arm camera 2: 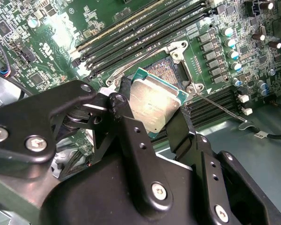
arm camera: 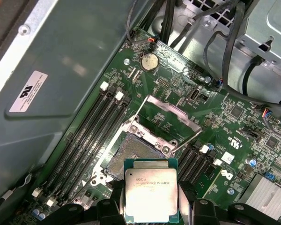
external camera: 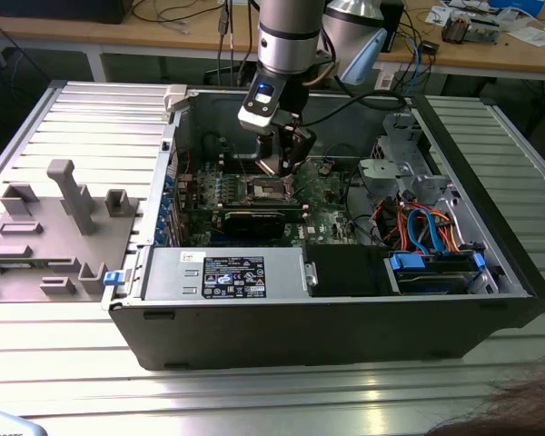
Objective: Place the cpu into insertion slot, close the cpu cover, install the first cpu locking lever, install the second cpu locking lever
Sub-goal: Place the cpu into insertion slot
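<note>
One cpu, pinched by its edges between the gripper's closed fingers, hangs just above the slot, near the cover standing open on the green board. The risk: the cpu looks off-centre over the slot; lowered askew, a corner could catch the metal rim or crush the contacts beneath.

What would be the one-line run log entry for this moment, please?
claw: shut on cpu | cpu: held close to insertion slot, not seated | cpu cover: open
</note>
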You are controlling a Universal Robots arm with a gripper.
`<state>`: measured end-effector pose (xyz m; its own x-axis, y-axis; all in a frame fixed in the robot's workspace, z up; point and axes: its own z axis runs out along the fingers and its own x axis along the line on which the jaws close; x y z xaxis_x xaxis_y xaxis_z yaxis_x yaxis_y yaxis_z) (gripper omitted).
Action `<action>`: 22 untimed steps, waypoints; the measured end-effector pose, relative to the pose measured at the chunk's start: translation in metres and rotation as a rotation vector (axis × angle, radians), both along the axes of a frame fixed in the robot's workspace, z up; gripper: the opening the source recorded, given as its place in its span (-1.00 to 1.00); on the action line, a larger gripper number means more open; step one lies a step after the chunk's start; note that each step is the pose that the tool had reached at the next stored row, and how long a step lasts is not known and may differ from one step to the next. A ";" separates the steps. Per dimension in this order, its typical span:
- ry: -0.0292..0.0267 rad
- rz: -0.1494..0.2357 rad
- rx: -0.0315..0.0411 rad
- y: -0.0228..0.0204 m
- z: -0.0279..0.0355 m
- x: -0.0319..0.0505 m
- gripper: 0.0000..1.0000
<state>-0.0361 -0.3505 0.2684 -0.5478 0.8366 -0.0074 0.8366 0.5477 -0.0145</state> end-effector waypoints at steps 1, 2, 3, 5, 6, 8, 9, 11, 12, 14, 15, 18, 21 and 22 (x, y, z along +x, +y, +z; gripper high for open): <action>0.0000 -0.001 0.0000 0.0000 -0.0001 0.0000 0.09; 0.0000 -0.002 0.0000 0.0000 -0.0001 0.0000 0.09; 0.0000 -0.003 0.0000 0.0000 -0.0001 0.0000 0.09; 0.0000 -0.006 0.0000 0.0000 -0.0003 0.0000 0.09; 0.0000 -0.007 0.0000 0.0000 -0.0003 0.0000 0.09; 0.0000 -0.009 0.0000 0.0000 -0.0004 0.0000 0.09; 0.0000 -0.009 -0.0001 0.0000 -0.0005 0.0000 0.09; 0.0000 -0.012 -0.0001 0.0000 -0.0006 0.0000 0.09; 0.0000 -0.013 0.0000 0.0000 -0.0007 0.0000 0.09; 0.0000 -0.014 -0.0001 0.0000 -0.0008 0.0000 0.09; 0.0000 -0.015 -0.0001 0.0000 -0.0008 0.0000 0.09; 0.0000 -0.017 -0.0001 0.0000 -0.0010 0.0000 0.09; 0.0000 -0.018 -0.0001 0.0000 -0.0011 0.0000 0.09; 0.0000 -0.019 -0.0002 0.0000 -0.0012 0.0000 0.09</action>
<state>-0.0361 -0.3505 0.2672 -0.5317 0.8469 -0.0076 0.8469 0.5316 -0.0146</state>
